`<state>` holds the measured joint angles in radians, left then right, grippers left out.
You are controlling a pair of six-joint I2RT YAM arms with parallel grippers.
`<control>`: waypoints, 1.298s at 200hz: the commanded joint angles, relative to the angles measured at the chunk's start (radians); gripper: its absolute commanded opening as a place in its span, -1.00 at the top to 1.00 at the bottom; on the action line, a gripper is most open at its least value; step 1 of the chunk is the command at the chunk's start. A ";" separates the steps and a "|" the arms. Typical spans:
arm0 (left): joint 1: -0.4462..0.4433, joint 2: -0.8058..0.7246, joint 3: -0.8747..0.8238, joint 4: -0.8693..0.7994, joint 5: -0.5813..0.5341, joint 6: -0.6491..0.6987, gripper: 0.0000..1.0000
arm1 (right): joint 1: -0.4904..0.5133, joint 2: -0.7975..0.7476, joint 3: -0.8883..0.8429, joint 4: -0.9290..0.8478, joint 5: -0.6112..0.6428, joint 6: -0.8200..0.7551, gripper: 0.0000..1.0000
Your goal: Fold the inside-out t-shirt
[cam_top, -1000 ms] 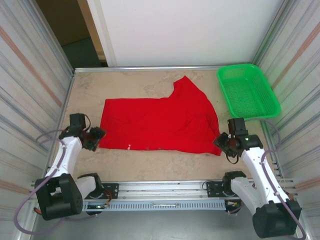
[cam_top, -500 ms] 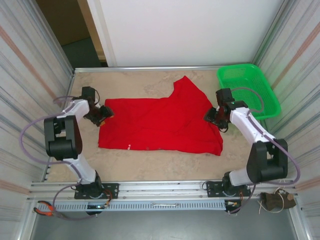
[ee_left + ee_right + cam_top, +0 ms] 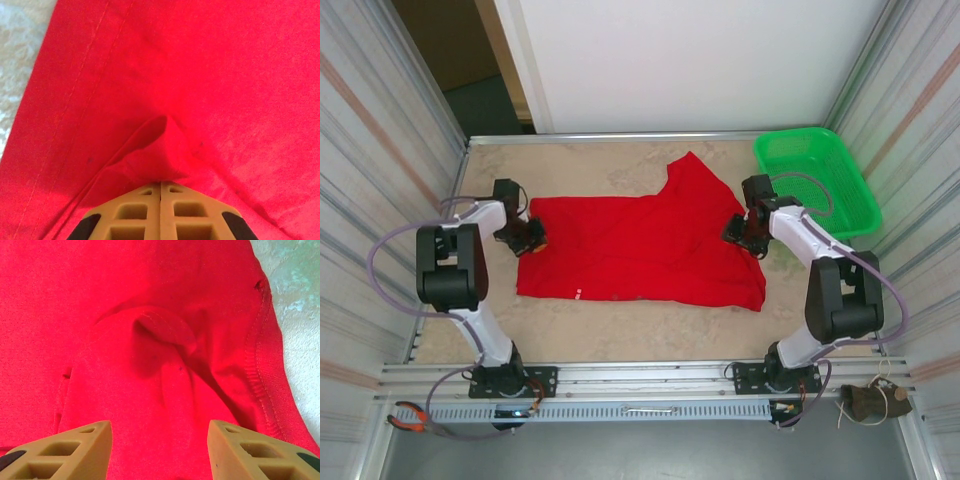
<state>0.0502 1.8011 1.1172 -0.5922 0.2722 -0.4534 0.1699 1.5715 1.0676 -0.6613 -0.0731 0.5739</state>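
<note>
– On the mottled beige table (image 3: 620, 335), where does the inside-out t-shirt (image 3: 640, 250) lie?
– Spread flat across the middle, bright red, with one corner peaking toward the far wall. The green mesh basket (image 3: 815, 182) stands in the far right corner, near the shirt but not touching it.
– And the left gripper (image 3: 532, 238)?
– At the shirt's left edge, fingers pressed together and nipping a small raised fold of the red cloth.
– The right gripper (image 3: 740, 232)?
– Down over the shirt's right edge, fingers spread, with a rumpled ridge of cloth ahead of them.
</note>
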 commanded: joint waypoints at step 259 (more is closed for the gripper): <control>0.034 -0.330 -0.234 0.006 0.041 -0.140 1.00 | -0.013 -0.128 -0.175 0.181 0.090 -0.011 0.03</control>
<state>0.0795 1.4910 0.9005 -0.5919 0.2844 -0.5732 0.1825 1.3785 0.8848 -0.3824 -0.1093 0.5003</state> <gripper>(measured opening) 0.059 0.187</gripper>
